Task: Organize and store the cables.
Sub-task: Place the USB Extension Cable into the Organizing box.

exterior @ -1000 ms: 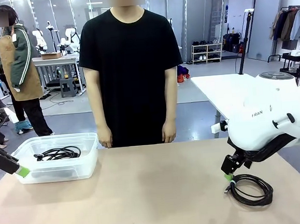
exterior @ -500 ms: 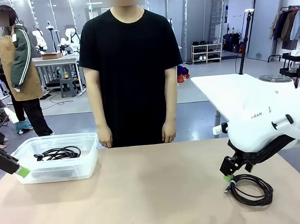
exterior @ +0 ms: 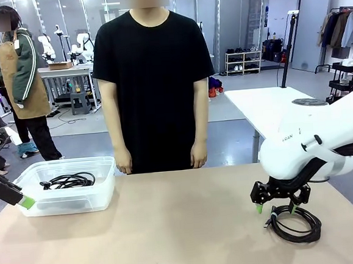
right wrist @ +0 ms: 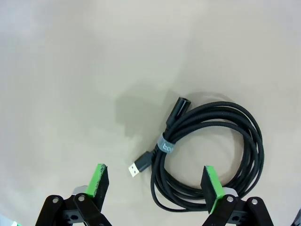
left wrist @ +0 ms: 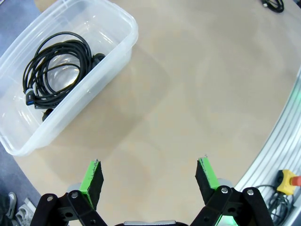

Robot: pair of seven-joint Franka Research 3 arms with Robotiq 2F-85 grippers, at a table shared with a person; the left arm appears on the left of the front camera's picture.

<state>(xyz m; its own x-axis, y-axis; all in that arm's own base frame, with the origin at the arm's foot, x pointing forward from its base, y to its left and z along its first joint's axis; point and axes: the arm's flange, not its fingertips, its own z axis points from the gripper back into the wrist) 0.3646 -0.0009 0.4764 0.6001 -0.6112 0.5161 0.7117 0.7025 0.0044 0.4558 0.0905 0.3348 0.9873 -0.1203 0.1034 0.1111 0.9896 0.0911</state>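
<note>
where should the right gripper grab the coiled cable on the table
Probably at the grey tie, where the strands are bunched, so one pinch holds the whole coil. The cable lies flat, so come straight down from above, jaws set across the bundle. The right gripper hangs open above it; one pad overlaps the loop in its own view, so shift toward the tie first.

The right arm (exterior: 312, 146) reaches in low from the right side, its pincer (exterior: 279, 204) pointing down with jaws spread wide, empty. The left pincer (exterior: 13, 197) hangs at the left edge, angled downward, jaws likewise wide apart and holding nothing.
</note>
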